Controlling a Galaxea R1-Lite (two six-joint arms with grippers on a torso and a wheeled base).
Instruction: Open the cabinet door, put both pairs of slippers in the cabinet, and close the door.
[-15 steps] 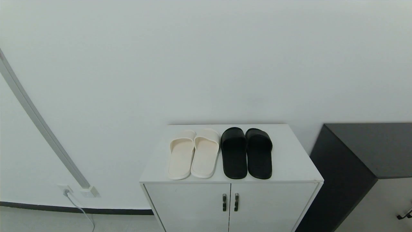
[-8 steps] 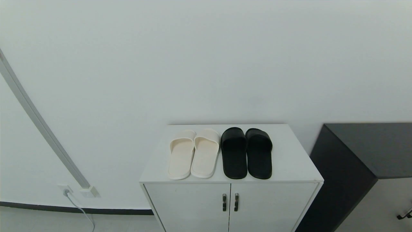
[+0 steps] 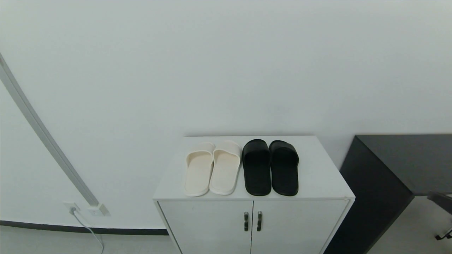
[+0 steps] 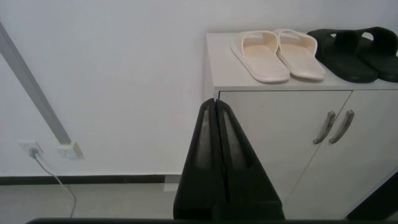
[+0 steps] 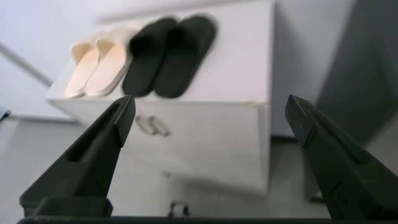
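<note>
white wall [image 3: 226, 70] backs a white cabinet [image 3: 325, 176] ahead of the right gripper [image 5: 209, 102], spread wide, and the left gripper [image 4: 216, 102], pressed closed; its close-set handles [image 3: 259, 220] could get hooked together.

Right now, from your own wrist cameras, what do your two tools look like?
Both are plain matte black. The left tool has two long wedge-shaped fingers that narrow to a thin tip, each with a shallow groove running down its length. The right tool has the same kind of black tapering fingers, with flat, angular faces and blunt ends.
</note>
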